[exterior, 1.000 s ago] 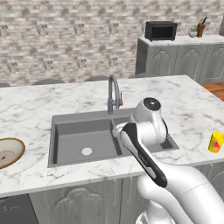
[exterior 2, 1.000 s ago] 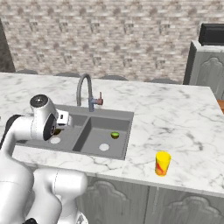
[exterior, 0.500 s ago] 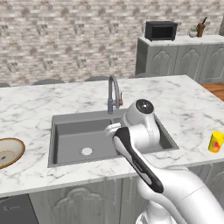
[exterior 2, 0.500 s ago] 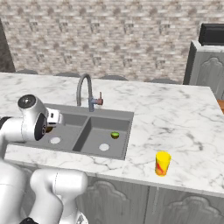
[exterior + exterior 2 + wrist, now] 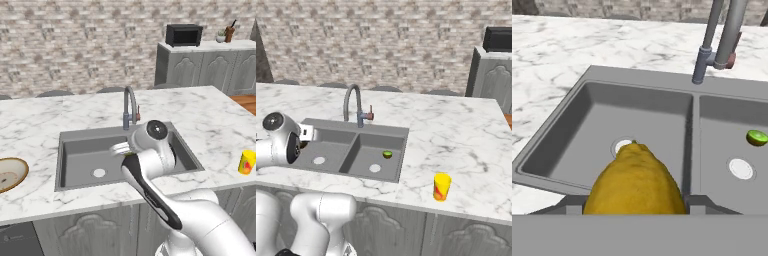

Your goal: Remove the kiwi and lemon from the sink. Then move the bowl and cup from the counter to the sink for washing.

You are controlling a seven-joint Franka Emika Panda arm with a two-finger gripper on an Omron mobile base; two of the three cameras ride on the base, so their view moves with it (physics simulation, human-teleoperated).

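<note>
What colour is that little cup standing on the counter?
Bright yellow cup with a red-orange mark, clearest in the right base view.

The robot's arm swings further left over the sink (image 5: 80,150), so its claw (image 5: 635,202) with the yellow lemon (image 5: 635,187) now hangs above the left basin.

I see the lemon (image 5: 635,182) above the sink's (image 5: 331,132) left basin, the kiwi (image 5: 387,154) in the right one. The bowl (image 5: 9,172) lies on the counter (image 5: 210,115) left of the sink, the cup (image 5: 442,186) right.
</note>
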